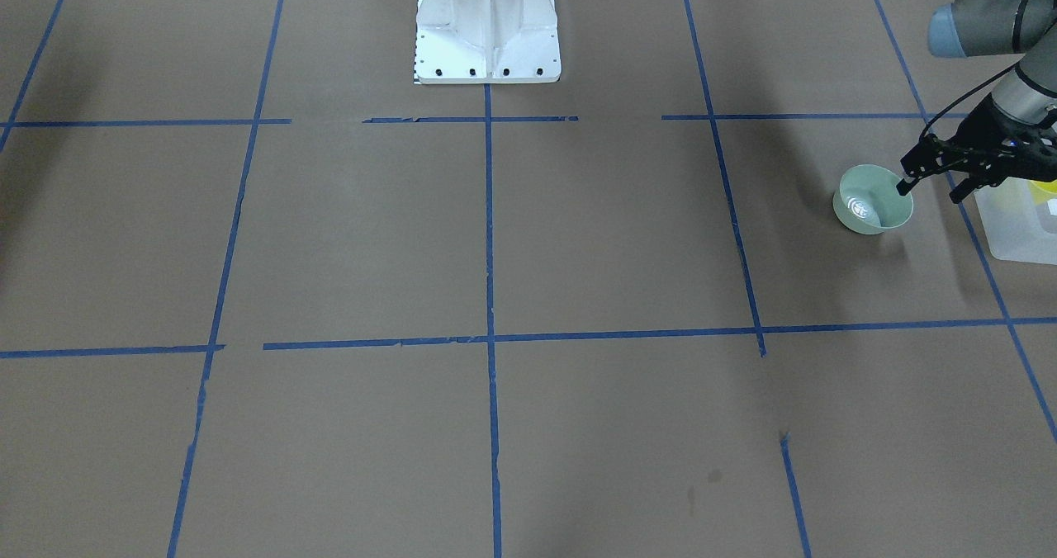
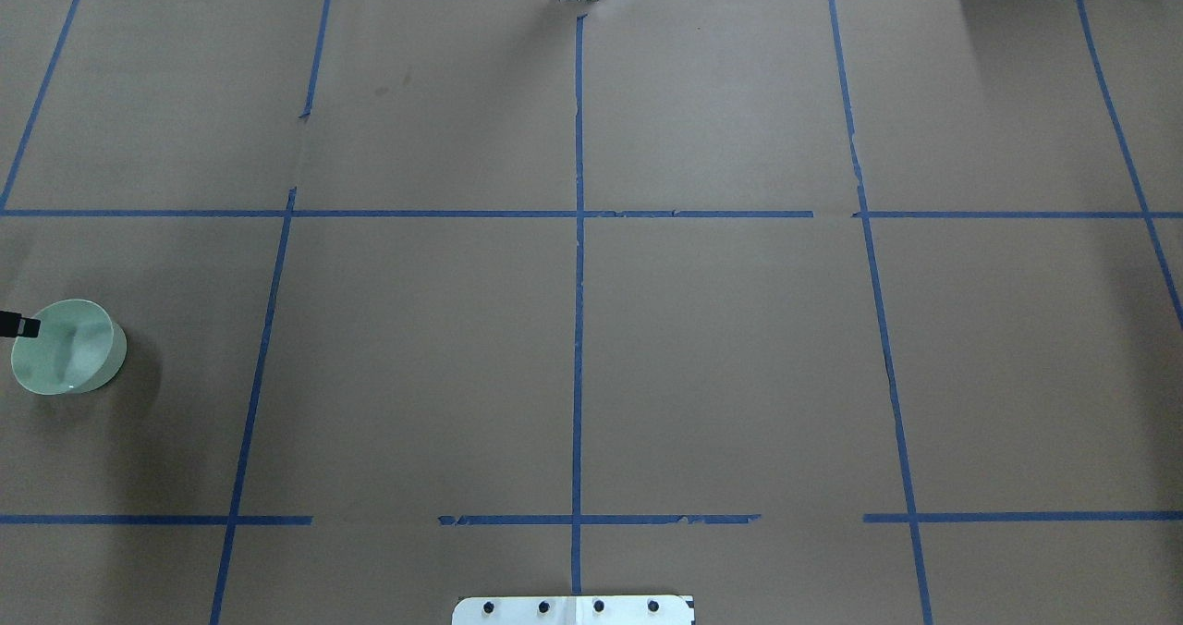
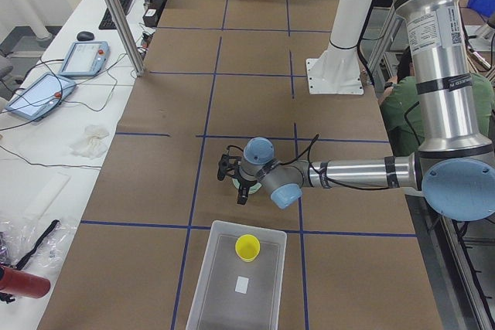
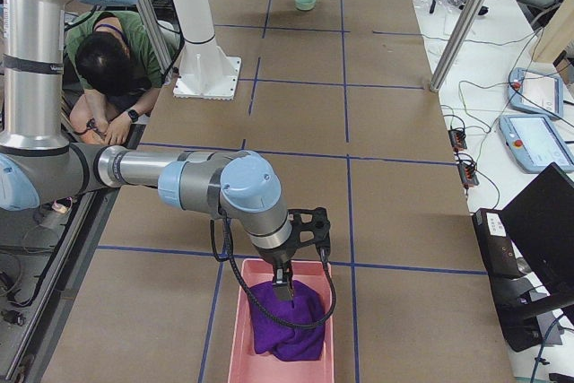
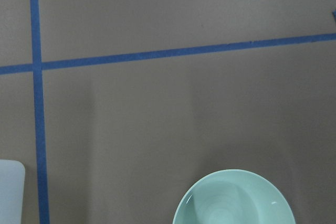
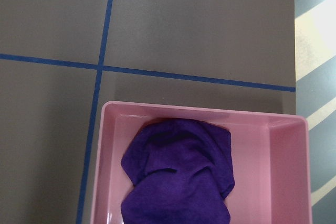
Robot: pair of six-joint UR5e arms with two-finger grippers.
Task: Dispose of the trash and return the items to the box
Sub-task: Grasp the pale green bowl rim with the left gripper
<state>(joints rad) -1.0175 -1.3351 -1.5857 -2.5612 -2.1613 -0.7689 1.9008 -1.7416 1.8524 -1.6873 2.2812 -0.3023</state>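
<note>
The pale mint-green bowl (image 1: pixel 873 200) stands upright on the brown table at the robot's far left; it also shows in the overhead view (image 2: pixel 67 346) and the left wrist view (image 5: pixel 233 200). My left gripper (image 1: pixel 931 190) is open. One fingertip (image 1: pixel 906 185) is over the bowl's rim on the box side, the other is outside it. The yellow cup (image 3: pixel 247 247) stands inside the frosted box (image 3: pixel 232 291), just beside the bowl. My right gripper (image 4: pixel 289 266) hangs over a pink bin; it is open.
The pink bin (image 6: pixel 199 113) at the table's right end holds a purple cloth (image 6: pixel 178 177). The white robot base (image 1: pixel 487 30) stands at mid table. A seated person (image 4: pixel 108 69) is beside the base. Tablets and cables lie along the far table edge.
</note>
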